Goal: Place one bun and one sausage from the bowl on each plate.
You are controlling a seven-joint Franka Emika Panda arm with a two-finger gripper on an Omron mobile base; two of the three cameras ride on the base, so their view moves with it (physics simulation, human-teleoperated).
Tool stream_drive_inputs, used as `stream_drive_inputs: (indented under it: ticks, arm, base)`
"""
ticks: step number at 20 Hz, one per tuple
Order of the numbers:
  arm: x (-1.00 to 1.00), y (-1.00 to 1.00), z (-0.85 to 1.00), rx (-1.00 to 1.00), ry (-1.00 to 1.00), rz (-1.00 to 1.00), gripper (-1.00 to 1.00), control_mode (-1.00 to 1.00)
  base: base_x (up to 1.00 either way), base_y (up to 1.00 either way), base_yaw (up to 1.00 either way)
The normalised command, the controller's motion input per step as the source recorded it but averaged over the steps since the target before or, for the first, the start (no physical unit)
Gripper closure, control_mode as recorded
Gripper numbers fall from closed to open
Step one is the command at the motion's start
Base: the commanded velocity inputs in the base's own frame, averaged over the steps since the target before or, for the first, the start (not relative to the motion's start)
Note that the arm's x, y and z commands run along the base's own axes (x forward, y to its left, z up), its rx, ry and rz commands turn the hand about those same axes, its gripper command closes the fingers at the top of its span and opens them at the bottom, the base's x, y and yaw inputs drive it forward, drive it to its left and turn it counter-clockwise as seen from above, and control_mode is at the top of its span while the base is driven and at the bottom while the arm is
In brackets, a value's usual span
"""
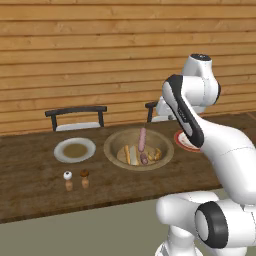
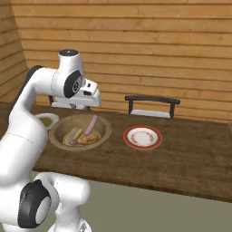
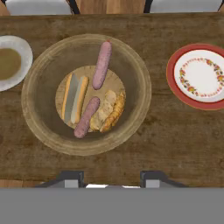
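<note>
Bowl [image 3: 48,131] sits in the middle of the table [image 3: 175,144], and it holds both buns and both sausages, so I judge that the task is at its very first step: nothing is on a plate yet. From the hand view I look straight down into it. One bun [image 3: 74,99] lies on the left side of the bowl floor, the other bun [image 3: 109,111] lies on the right side and is tilted. One sausage [image 3: 86,117] lies between them, touching the right bun; the other sausage [image 3: 101,65] leans up the far wall of the bowl, apart from the rest.

Grey plate [image 3: 17,48] with the brown centre is left of the bowl, just beside its rim. Red-rimmed plate [image 3: 175,83] is to the right, a little apart from the bowl. Both carry no food.

My gripper [image 3: 112,178] hangs high over the near rim of the bowl with the tips spread apart and nothing between them.

For the next move I think I must go down on one piece. The far sausage seems the easiest, because it lies free of the others. I should turn the hand so the tips close across its width, and take care that it does not roll down the sloped wall when touched
</note>
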Motion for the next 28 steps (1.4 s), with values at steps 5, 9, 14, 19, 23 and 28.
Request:
stream_drive_inputs:
  ticks: [5, 9, 14, 19, 23, 28]
  arm:
    - [0.15, 0.29, -0.25, 0.00, 0.00, -0.03, -1.00, -1.00]
    - [0.67, 0.39, -0.64, 0.00, 0.00, -0.12, -1.00, -1.00]
    - [0.54, 0.10, -0.80, -0.02, 0.00, -0.09, -1.00, -1.00]
    - [0.46, 0.06, -0.67, -0.01, 0.00, -0.07, -1.00, -1.00]
    - [0.50, 0.10, -0.47, 0.00, 0.00, -0.05, -1.00, -1.00]
    - [0.49, 0.01, -0.41, 0.00, 0.00, -0.06, -1.00, -1.00]
  base:
    - [0.00, 0.00, 0.00]
    - [0.00, 0.00, 0.00]
    - [0.00, 0.00, 0.00]
    - [0.00, 0.00, 0.00]
    - [0.00, 0.00, 0.00]
    - [0.00, 0.00, 0.00]
